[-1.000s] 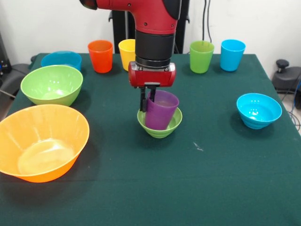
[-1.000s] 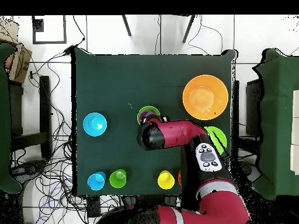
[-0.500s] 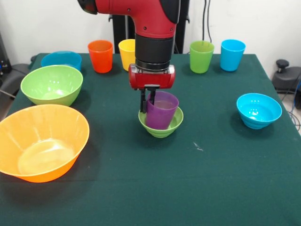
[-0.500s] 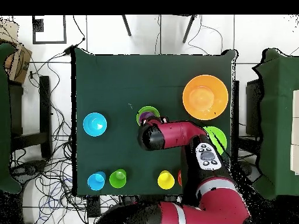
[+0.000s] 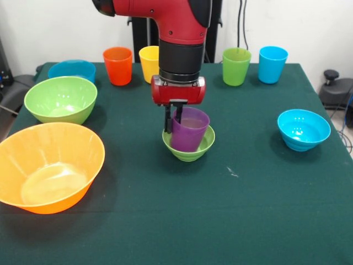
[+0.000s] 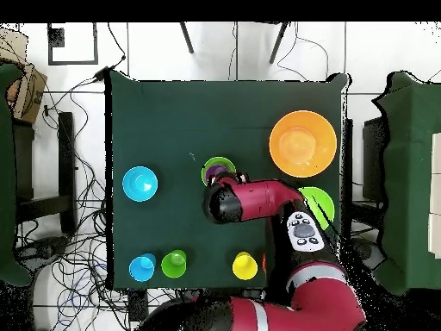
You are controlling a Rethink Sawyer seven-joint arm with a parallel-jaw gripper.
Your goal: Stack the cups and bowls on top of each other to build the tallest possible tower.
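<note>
A purple cup (image 5: pixel 190 131) stands nearly upright inside the small green bowl (image 5: pixel 187 153) at the table's middle. My gripper (image 5: pixel 172 126) comes down from above at the cup's left rim, one finger inside and one outside, shut on the cup's wall. In the overhead view the arm covers the gripper; only the green bowl's rim (image 6: pixel 220 161) and a bit of the purple cup (image 6: pixel 212 175) show. Along the back stand the orange cup (image 5: pixel 118 65), yellow cup (image 5: pixel 148 62), green cup (image 5: pixel 236 65) and light blue cup (image 5: pixel 273 64).
A small blue bowl (image 5: pixel 303 129) sits at the right. On the left are a medium green bowl (image 5: pixel 60 99), a medium blue bowl (image 5: pixel 71 69) behind it, and a very large orange bowl (image 5: pixel 49 165) near the front.
The purple cup was already nearly upright in the green bowl, and the gripper has barely moved.
</note>
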